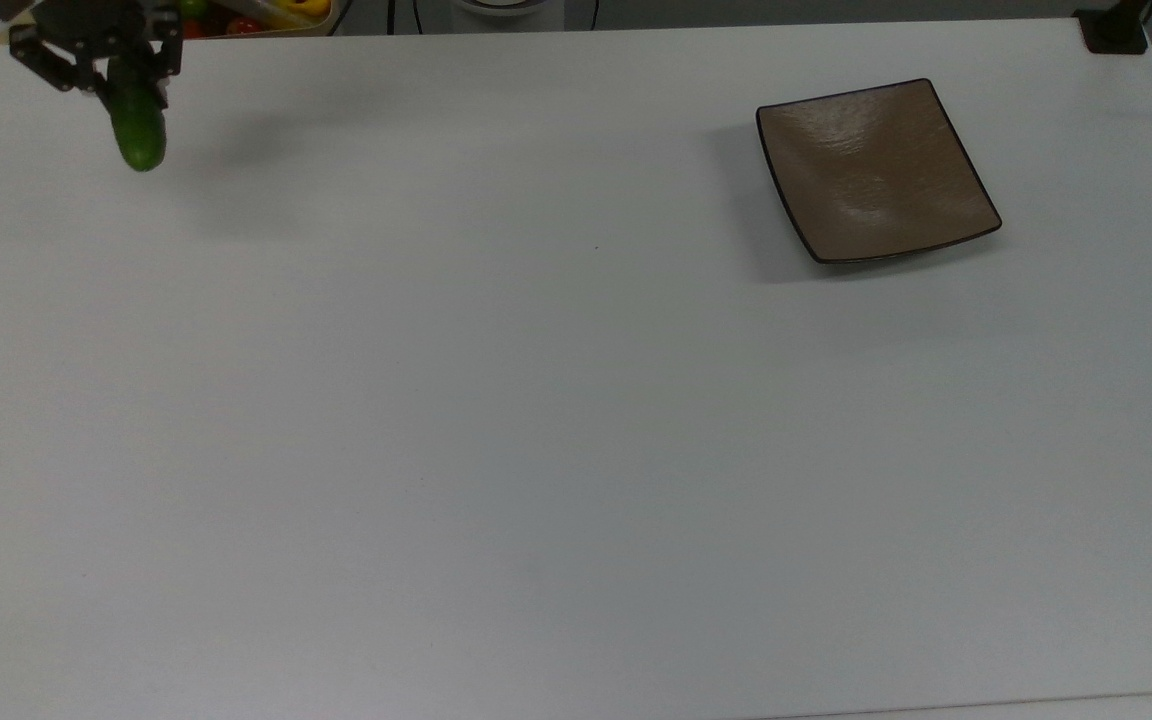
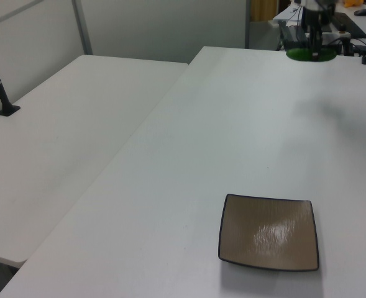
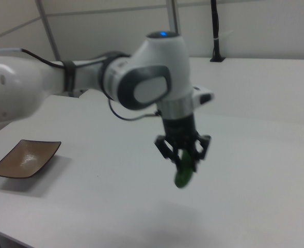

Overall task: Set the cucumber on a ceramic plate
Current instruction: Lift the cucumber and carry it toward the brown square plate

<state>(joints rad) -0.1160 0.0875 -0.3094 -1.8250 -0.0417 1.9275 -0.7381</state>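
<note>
Gripping the cucumber (image 1: 139, 130) around its middle, the gripper (image 1: 101, 55) holds it in the air above the white table (image 1: 536, 420), at the far left corner in the top view. Its fingers are closed against the cucumber's sides, and the cucumber is held level, an end sticking out on each side (the right view shows a soft shadow on the tabletop well below it). In the left view the cucumber (image 2: 311, 54) appears at the far end of the table, clear of the surface. The ceramic plate (image 1: 876, 170) sits flat on the table, well apart from the cucumber, toward the top view's right, with nothing on it.
</note>
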